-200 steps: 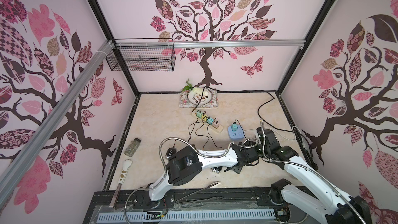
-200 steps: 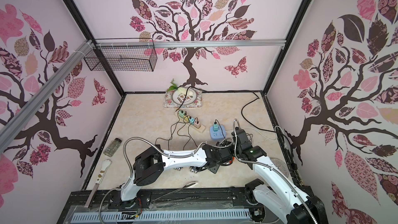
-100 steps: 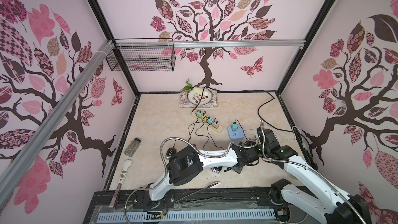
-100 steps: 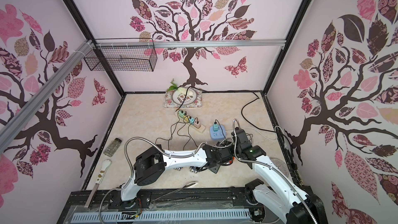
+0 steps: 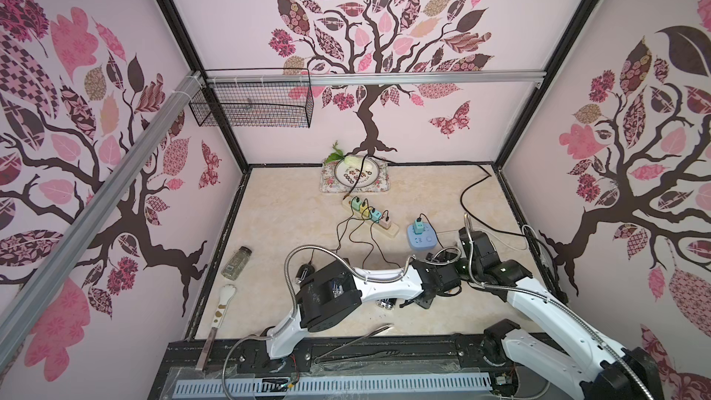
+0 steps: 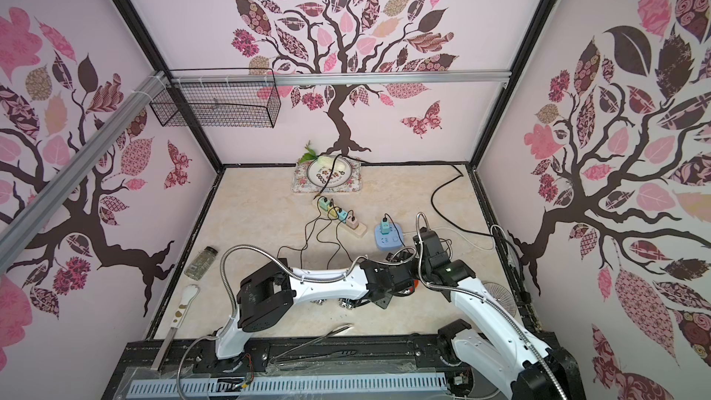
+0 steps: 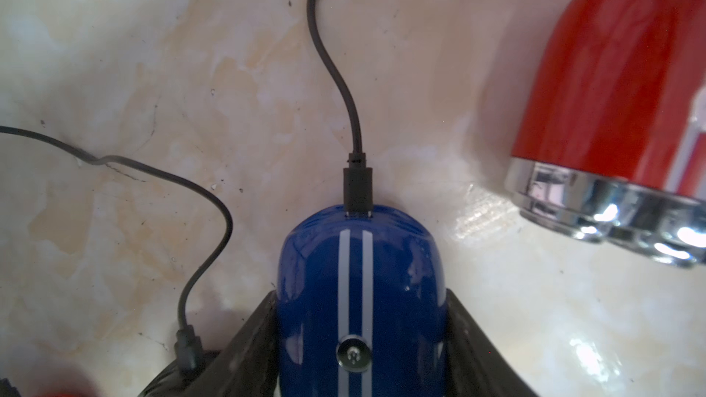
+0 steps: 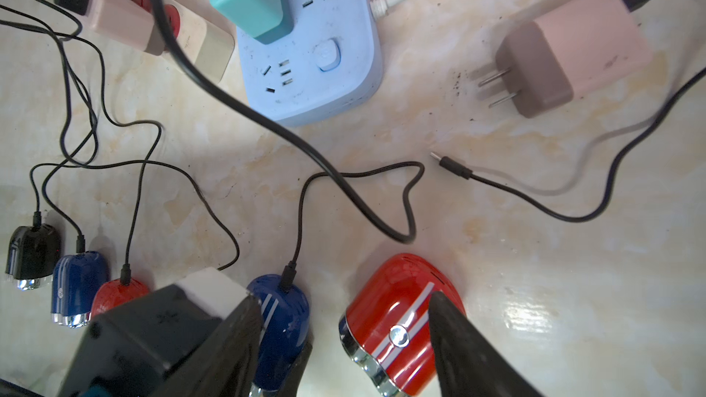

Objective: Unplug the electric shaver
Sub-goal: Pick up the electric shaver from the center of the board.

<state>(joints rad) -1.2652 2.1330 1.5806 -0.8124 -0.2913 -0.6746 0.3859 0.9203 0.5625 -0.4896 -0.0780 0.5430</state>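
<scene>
target: blue shaver point(image 7: 361, 261), lying on the tabletop point(image 7: 114, 51) near the blue socket block point(image 8: 309, 43), on the robot's side of it. The arms hide it in both top views.
plug: black plug point(image 7: 358, 189) seated in the shaver's tail end, with the thin cord point(image 7: 328, 63) running off toward the socket block. Not yet unplugged.
left gripper point(image 7: 359, 299): pinching the blue shaver across its flanks, one pad on each side.
right gripper point(image 8: 342, 299): jaws spread, nothing in them. It hangs just robot-side of the socket block, over the red shaver point(image 8: 397, 322), which sits beside the blue one with no cord in it.
handling: looks small and light. The shell is glossy and hard, likely slippery, so it may slide in a side clamp under pull. The cord is thin and limp, poor to tug on.
take hold: I'd grab the stiff plug shell right at the tail and pull straight along the shaver's axis while the left gripper braces the body.
vs a second earlier: top views near identical. Both arms are in the same pose by the socket block and the cords are unmoved.
</scene>
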